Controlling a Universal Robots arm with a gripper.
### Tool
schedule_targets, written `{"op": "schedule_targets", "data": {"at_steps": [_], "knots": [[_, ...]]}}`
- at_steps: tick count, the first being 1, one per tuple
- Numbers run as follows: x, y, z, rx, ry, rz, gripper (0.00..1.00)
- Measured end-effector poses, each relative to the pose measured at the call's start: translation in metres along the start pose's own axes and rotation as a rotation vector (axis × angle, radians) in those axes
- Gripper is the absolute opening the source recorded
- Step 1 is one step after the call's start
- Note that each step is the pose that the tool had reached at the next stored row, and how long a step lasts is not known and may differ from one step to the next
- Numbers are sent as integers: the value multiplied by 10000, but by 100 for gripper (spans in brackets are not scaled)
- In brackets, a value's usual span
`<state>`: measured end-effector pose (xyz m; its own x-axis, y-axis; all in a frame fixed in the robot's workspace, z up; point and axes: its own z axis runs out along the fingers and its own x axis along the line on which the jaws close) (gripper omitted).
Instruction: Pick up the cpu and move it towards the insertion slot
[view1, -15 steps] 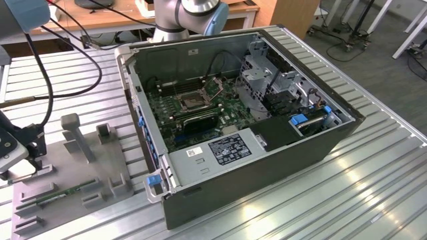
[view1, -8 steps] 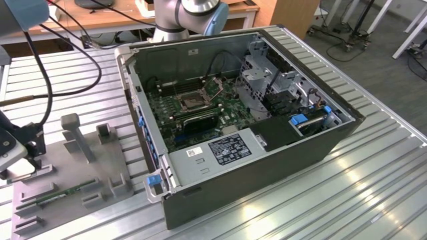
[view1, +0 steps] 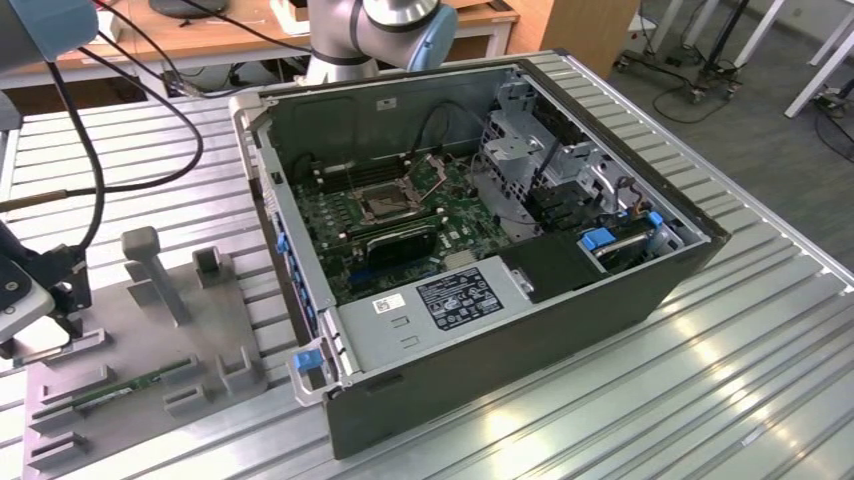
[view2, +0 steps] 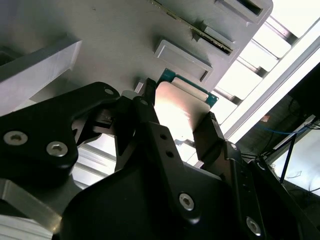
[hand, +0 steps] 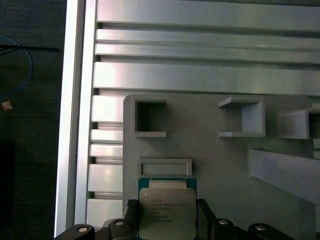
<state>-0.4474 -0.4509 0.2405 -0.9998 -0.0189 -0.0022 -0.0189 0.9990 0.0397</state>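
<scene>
Gripping the cpu (hand: 167, 215) by two opposite edges, the pincer (hand: 166, 209) has its black fingers (hand: 131, 212) closed narrowly against the chip's sides in both wrist views. The chip sits silvery face up over a grey fixture tray (hand: 215, 165), one edge just beside a low rectangular block (hand: 164, 166); whether it is lifted clear cannot be told. In the exterior view, the insertion slot (view1: 384, 200) lies well apart, inside the open computer case (view1: 534, 330) on the ribbed metal surface (view1: 747, 340).
</scene>
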Motion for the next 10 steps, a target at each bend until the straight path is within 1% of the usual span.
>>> {"op": "schedule_targets", "data": {"at_steps": [4,10], "knots": [[0,0,-6,2,2,0,55],[0,2,-48,1,1,0,55]]}}
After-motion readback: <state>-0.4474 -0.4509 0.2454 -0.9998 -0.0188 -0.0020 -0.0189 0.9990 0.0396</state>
